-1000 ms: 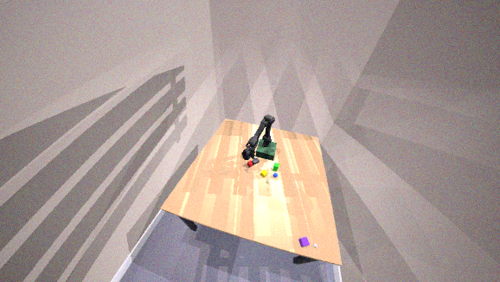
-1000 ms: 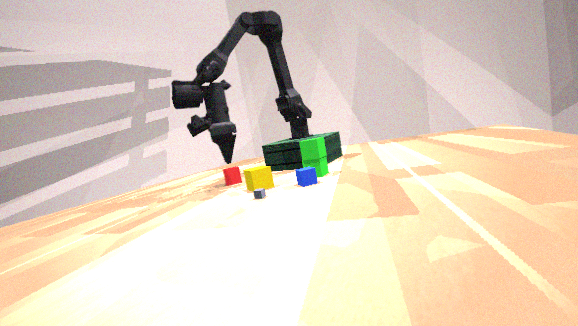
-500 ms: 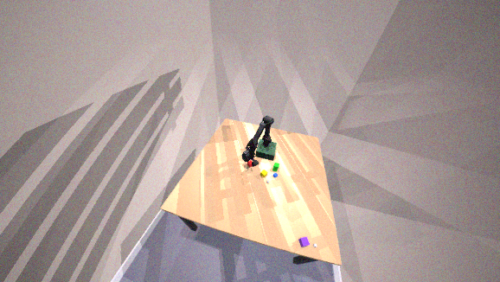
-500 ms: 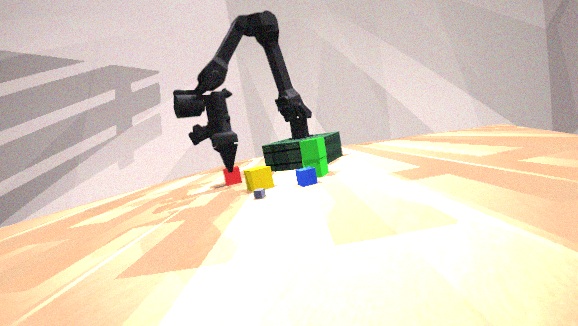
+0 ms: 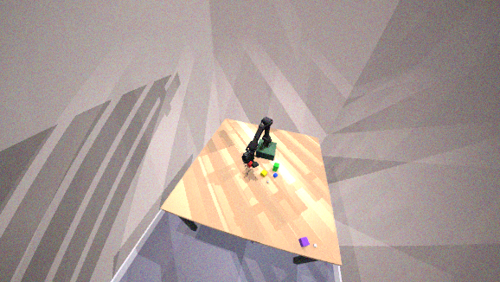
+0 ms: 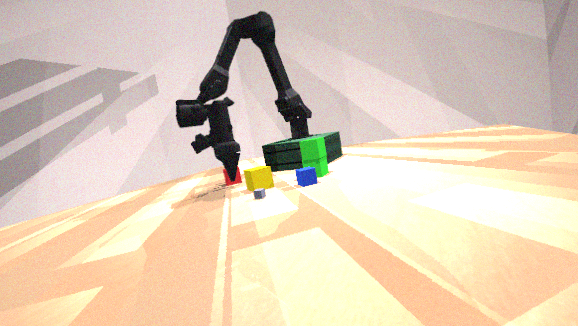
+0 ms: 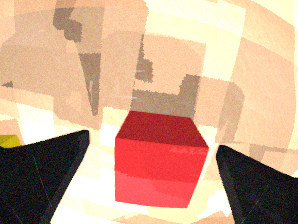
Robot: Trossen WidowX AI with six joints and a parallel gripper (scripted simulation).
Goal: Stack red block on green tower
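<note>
red block | green tower | yellow cube | blue cube

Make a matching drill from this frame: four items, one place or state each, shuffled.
Items:
1. red block
2. gripper
3. purple block
4. blue block

States:
A. near the table's far corner, away from the arm
B. open, holding nothing
C. on the table between the fingers
D. in front of the green tower

Pairs: 1-C, 2-B, 3-A, 4-D
</note>
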